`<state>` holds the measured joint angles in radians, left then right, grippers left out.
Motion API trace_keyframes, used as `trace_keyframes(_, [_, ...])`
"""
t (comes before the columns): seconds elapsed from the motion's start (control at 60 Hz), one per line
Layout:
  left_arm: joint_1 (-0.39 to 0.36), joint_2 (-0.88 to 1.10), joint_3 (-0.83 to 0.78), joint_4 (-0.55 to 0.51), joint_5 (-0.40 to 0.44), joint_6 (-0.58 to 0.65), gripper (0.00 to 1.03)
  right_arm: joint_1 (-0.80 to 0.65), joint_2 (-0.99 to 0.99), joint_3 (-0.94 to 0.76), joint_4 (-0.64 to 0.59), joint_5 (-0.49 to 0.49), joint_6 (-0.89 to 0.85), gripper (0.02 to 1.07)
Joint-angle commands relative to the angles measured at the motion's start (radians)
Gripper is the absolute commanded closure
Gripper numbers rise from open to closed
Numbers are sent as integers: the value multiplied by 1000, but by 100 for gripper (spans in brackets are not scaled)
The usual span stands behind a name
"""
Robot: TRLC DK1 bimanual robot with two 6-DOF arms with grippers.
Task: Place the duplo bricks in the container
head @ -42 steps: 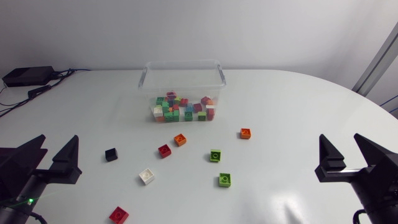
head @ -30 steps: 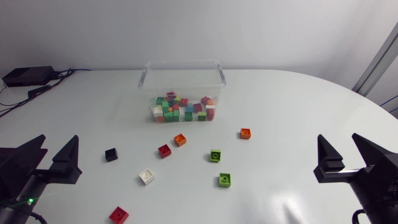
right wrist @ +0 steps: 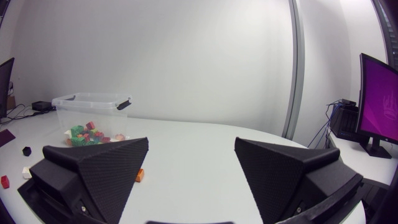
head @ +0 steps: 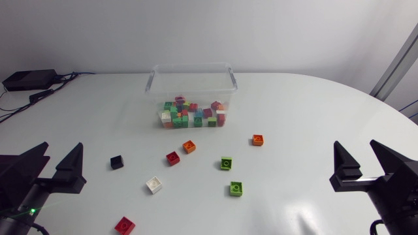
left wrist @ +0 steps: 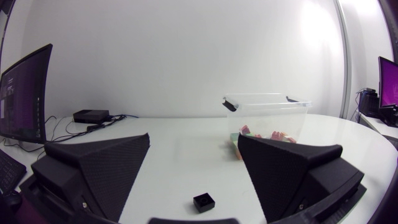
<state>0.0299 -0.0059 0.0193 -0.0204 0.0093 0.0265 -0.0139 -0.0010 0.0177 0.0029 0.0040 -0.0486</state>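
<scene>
A clear plastic container stands at the back middle of the table with several coloured bricks inside; it also shows in the left wrist view and the right wrist view. Loose bricks lie in front of it: orange, orange, red, green, green, white, black and red. My left gripper rests open at the near left, the black brick ahead of it. My right gripper rests open at the near right.
A black box with cables lies at the table's far left corner. The table's curved edge runs along the right side.
Nothing has moved.
</scene>
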Motion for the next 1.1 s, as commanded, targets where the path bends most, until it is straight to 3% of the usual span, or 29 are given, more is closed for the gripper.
trace_keyframes(0.0, [4, -9, 28, -26, -5, 4, 5, -3, -7, -2, 0, 7, 16, 6])
trace_keyframes(0.333, [-8, 32, 192, -147, -3, 21, 6, 6, 27, 108, -18, 11, 19, 6])
trace_keyframes(0.633, [-16, 369, 398, -214, -2, 26, 9, 9, 222, 235, 5, 11, 18, 6])
trace_keyframes(1.083, [-131, 784, 634, -490, -3, 95, 10, 25, 567, 410, -41, 19, 59, 7])
